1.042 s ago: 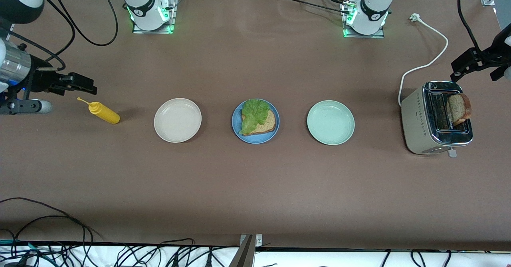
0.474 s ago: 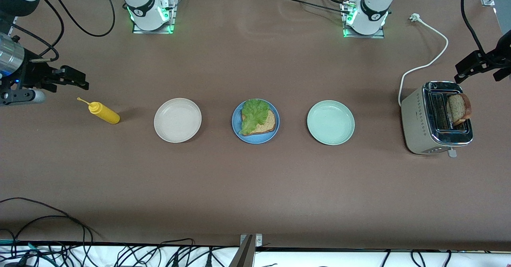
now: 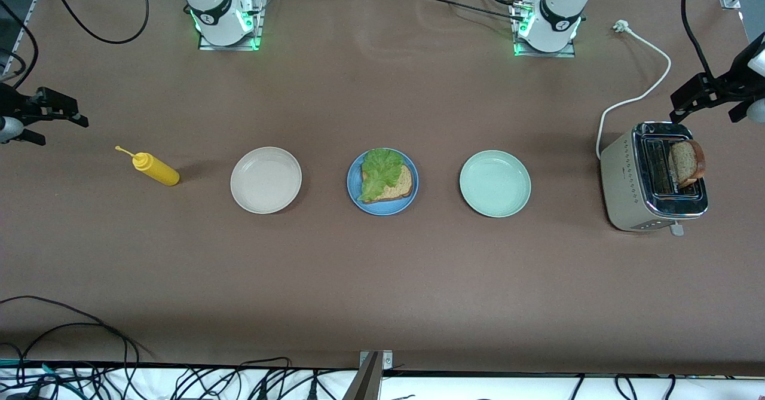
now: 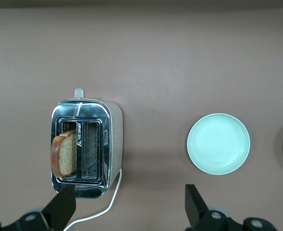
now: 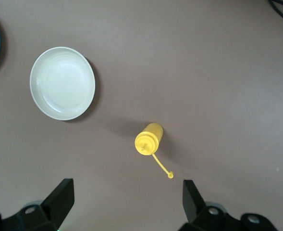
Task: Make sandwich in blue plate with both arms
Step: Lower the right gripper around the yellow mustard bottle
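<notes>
Brown tabletop is carrying the blue plate (image 3: 382, 202) mid-frame, bread and lettuce (image 3: 382, 171) lying on it. Left gripper (image 3: 693, 98) is hovering spread above the toaster (image 3: 633, 179); right gripper (image 3: 57, 108) is hanging spread at the frame's edge.

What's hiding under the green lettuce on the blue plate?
A brown bread slice lies under the lettuce leaf, on the blue plate. Only the slice's uncovered part shows; whatever lies between leaf and bread is covered.
</notes>
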You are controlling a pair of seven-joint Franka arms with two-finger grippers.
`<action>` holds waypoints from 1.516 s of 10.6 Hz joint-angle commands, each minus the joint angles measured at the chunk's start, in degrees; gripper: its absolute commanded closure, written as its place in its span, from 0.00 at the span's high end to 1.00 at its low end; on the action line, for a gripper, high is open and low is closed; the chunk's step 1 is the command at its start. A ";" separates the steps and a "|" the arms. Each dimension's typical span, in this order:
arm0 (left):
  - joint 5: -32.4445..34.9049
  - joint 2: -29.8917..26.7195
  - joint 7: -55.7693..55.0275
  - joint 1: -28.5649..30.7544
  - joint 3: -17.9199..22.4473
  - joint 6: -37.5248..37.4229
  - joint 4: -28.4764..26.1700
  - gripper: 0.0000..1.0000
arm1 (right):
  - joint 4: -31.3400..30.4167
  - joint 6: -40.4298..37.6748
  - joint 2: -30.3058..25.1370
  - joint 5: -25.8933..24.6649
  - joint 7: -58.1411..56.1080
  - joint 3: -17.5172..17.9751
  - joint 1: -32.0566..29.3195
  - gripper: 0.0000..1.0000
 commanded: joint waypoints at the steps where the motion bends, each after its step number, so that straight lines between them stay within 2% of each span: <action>1: -1.92 -0.05 0.40 -0.22 0.38 -1.28 1.58 1.00 | -2.17 0.90 4.71 5.57 -20.72 0.73 -8.41 1.00; 2: -2.18 0.04 0.31 0.21 0.47 -1.37 1.67 1.00 | -2.09 0.91 6.90 6.19 -27.40 0.73 -10.52 1.00; 4: -2.19 -0.05 -1.96 0.21 0.38 -1.38 2.54 1.00 | -1.57 0.91 12.34 11.78 -48.03 0.73 -14.22 1.00; 6: -3.23 0.13 -2.15 0.30 0.56 -1.38 2.90 1.00 | 0.88 2.13 17.97 14.19 -59.32 0.73 -15.55 1.00; 9: -4.12 0.04 -2.24 -0.48 -0.05 -1.38 2.99 1.00 | 10.89 2.14 29.39 14.71 -75.31 1.43 -15.73 1.00; 11: -4.12 0.04 -2.24 -0.23 -0.32 -1.29 2.99 1.00 | 15.82 2.22 34.59 17.43 -87.26 1.43 -15.82 1.00; 13: -4.12 0.04 -2.24 -0.31 -0.41 -1.37 2.99 1.00 | 16.02 2.14 37.59 21.03 -93.10 1.43 -15.73 1.00; 16: -4.12 0.04 -2.24 -0.22 -0.32 -1.37 2.99 1.00 | 10.59 1.96 39.97 28.31 -101.36 1.43 -15.64 1.00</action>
